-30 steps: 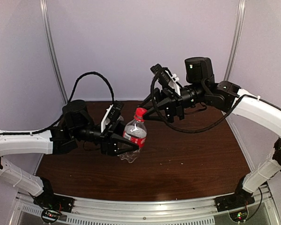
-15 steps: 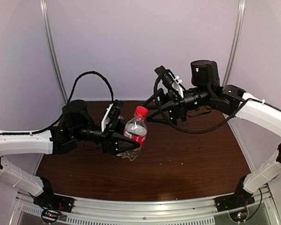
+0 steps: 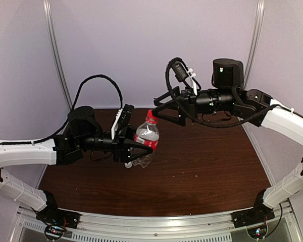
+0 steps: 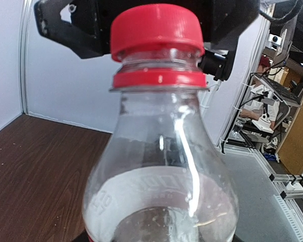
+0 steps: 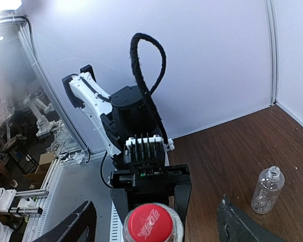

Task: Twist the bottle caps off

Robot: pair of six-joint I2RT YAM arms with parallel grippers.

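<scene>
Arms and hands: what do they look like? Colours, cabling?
Both the left arm and right arm have white link shells and black joint housings. A black cable loops off each. The left hand and right hand are black with angular fingers.

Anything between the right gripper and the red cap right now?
Nothing visible. The right gripper is open with a finger on each side of the red cap, clear gaps between; the left gripper holds the bottle below.

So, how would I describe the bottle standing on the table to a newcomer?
On the brown table, look beside the held bottle with the red cap. A small clear bottle stands upright there; unlike the held one, it has no cap and no label.
</scene>
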